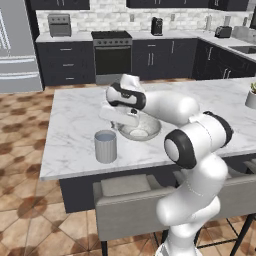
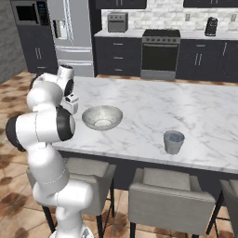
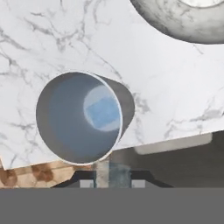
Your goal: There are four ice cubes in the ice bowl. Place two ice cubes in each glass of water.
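My gripper [image 3: 113,180] is shut on a small pale-blue ice cube [image 3: 114,171] held between its fingertips. It hangs over the near-left part of the island, just short of one glass of water [image 3: 81,117], whose open mouth lies right ahead. A pale-blue ice cube [image 3: 103,113] sits in that water. The same glass [image 1: 105,146] stands left of the ice bowl [image 1: 150,131], and my gripper [image 1: 118,125] hovers between them. The ice bowl [image 2: 102,111] is mottled grey-white, and what it holds is unclear. A second glass of water [image 2: 173,142] stands right of the bowl.
The marble island [image 1: 75,115] ends close beyond the left glass, with tiled floor below. Grey stools [image 2: 167,190] stand along its near side. A small potted plant [image 1: 251,96] is at the far right of the island.
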